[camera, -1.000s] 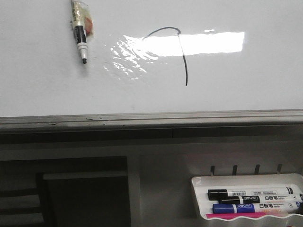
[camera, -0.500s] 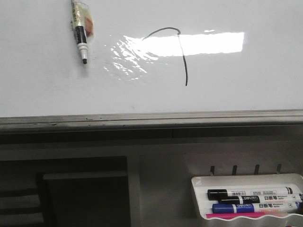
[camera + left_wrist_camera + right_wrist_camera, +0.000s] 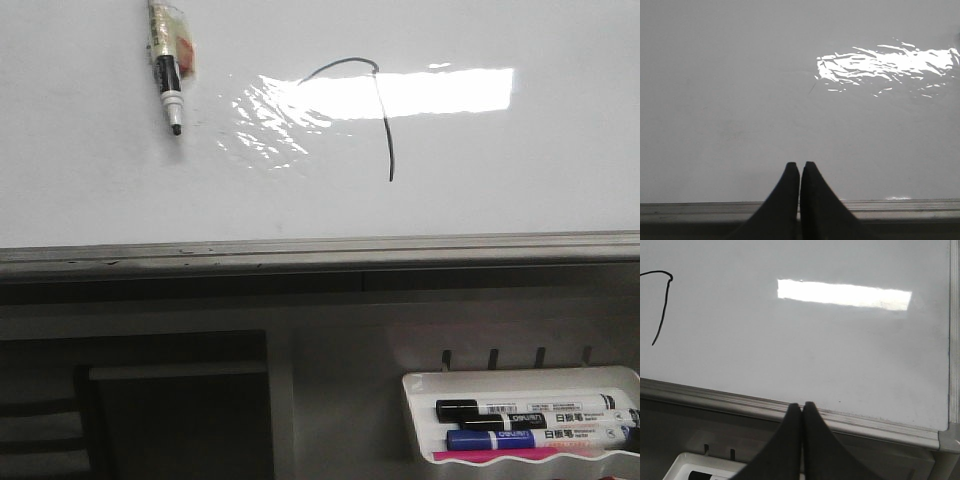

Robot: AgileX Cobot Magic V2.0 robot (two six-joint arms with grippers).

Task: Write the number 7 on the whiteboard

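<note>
- Clearly, the left gripper (image 3: pixel 799 167) has its two dark fingers pressed together with nothing between them, their tips in front of the lower part of the whiteboard (image 3: pixel 740 90), just above its grey rim.
- Likewise, the right gripper (image 3: pixel 802 407) is pinched closed and empty, its tips over the board's lower rim, near the right-hand corner.
- Out from there, the number 7 (image 3: pixel 378 110) stands drawn on the board in the front view: an arched top stroke joined to a long, nearly vertical stem, crossing the bright glare patch (image 3: pixel 420 92).
- To its left, well apart, a marker pen (image 3: pixel 168 70) lies against the board, tip downward; neither gripper holds it.
- Judged from this, the writing looks finished. The main risk is an arm sweeping across the fresh ink and smearing the stem, or catching the rim.
- Below the board, toward the right, a white marker tray (image 3: pixel 415 395) holds two black-capped markers (image 3: pixel 520 408), a blue marker (image 3: pixel 535 438) beneath them, and something pink along the front edge that I cannot identify.
</note>
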